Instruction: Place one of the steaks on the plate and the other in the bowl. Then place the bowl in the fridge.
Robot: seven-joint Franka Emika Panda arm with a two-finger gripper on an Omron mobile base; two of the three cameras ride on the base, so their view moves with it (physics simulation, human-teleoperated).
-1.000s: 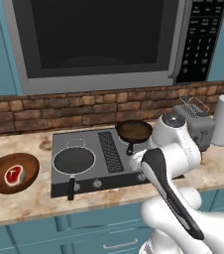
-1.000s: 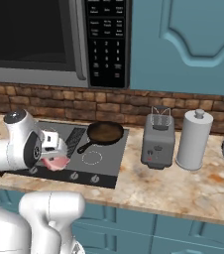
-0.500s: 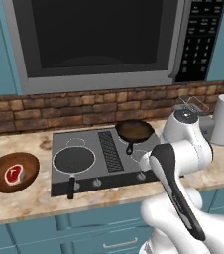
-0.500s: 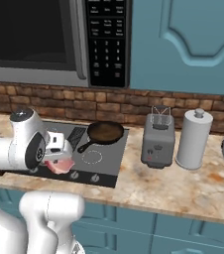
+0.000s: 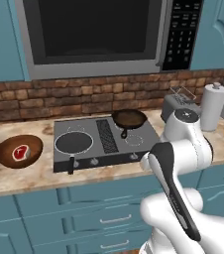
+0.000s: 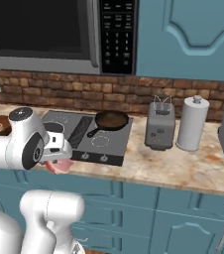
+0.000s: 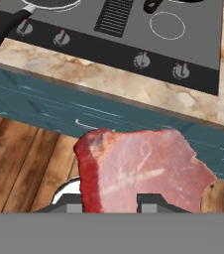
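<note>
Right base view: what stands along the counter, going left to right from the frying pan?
Frying pan → toaster → paper towel roll.

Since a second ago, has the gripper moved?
Yes: holding the pale steak, the gripper has backed off the cooktop, past the counter's front edge.

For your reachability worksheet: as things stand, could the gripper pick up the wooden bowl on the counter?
Probably not yet: the gripper is shut on the pale pink steak, and the bowl, holding the red steak, sits far left beyond the stove.
</note>
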